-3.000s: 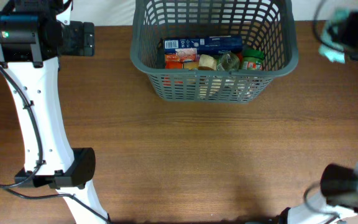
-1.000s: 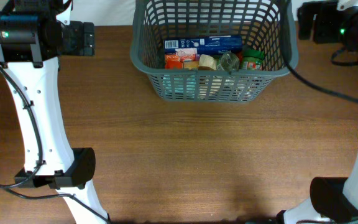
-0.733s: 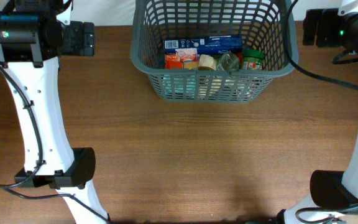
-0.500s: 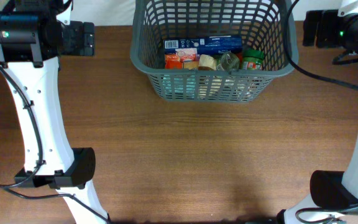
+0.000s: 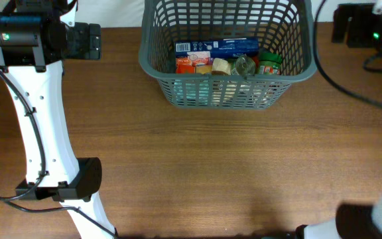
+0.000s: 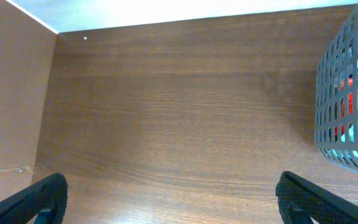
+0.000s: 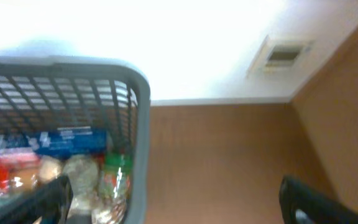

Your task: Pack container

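The container (image 5: 225,75) is a dark grey slotted basket at the table's far middle. In it lie a blue box (image 5: 221,46), a red packet (image 5: 191,64), a green-lidded jar (image 5: 268,65) and other groceries. My left gripper (image 5: 85,41) hovers to the left of the basket, open and empty. In the left wrist view, the left gripper (image 6: 176,202) has only bare wood between its fingers, with the basket wall (image 6: 347,93) at the right. My right gripper (image 5: 350,23) hangs beside the basket's right rim (image 7: 143,124), open and empty; the right gripper (image 7: 182,199) is to the right of that rim.
The left arm's white links and base (image 5: 78,179) stand along the table's left side. The right arm's base (image 5: 363,222) sits at the front right corner. A white wall (image 7: 197,50) runs behind the table's far edge.
My right gripper has drifted a little to the right, away from the basket's rim. The left arm and the basket's contents have not moved.
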Robot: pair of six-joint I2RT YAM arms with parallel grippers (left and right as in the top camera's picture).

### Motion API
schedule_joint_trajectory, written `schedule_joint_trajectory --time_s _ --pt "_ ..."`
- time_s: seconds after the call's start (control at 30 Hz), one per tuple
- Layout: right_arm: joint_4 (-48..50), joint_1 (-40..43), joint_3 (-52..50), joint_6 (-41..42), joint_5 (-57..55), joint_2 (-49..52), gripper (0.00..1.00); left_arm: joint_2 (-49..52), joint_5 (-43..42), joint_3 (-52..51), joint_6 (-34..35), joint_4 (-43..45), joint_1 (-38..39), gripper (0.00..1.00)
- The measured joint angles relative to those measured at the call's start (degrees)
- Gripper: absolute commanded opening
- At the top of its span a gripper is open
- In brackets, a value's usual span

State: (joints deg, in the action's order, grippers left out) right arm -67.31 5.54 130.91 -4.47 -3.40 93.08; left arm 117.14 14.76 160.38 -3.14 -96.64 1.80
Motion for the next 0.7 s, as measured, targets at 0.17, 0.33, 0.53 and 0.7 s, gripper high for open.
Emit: schedule_joint_trajectory --time_s 0.17,0.33,0.53,0.7 --pt "15.23 0.24 -19.54 0.00 3.85 -19.04 0.99 0.00 0.00 0.00 0.02 0.00 0.00 0.99" --pt "22.82 0.26 -42.97 0.02 6.29 -40.57 0.99 0.00 0.00 0.00 0.20 0.00 0.00 0.99" --pt "25.51 0.26 -70.60 0.00 7.48 -61.99 0.99 0.00 -0.02 -0.02 0.37 0.00 0.00 0.99" --pt "26.34 0.28 -88.83 0.00 10.95 -78.07 0.99 0.00 0.02 -0.02 0.42 -0.02 0.00 0.99"
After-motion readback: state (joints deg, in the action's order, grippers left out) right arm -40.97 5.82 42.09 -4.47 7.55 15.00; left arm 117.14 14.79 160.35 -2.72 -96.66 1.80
